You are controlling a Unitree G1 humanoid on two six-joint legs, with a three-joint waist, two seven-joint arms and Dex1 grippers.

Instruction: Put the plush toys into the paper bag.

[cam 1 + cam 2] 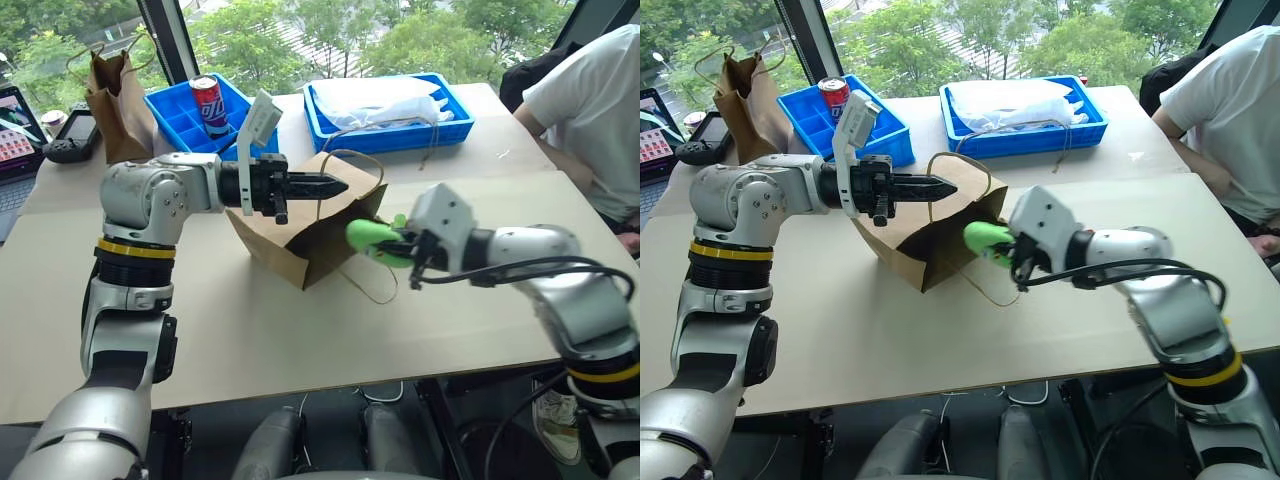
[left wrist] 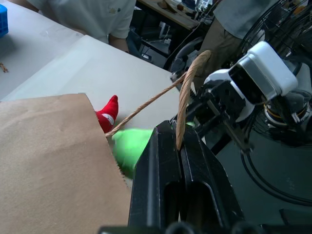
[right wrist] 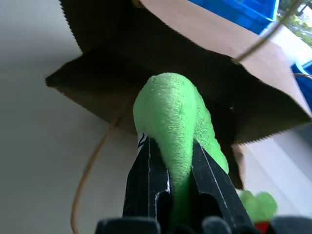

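The light-brown paper bag lies tilted on the table, its mouth turned toward my right arm. My left gripper points level across the bag's top and is shut on one twisted loop handle, holding that edge up. My right gripper is shut on the light-green plush toy, which sits right at the bag's dark opening. The red chili plush lies on the table just behind the bag's edge, partly hidden by it.
A narrower, darker paper bag stands at the back left. Behind the bag are a blue divided bin with a red can and a blue tray holding white cloth. A person sits at the right.
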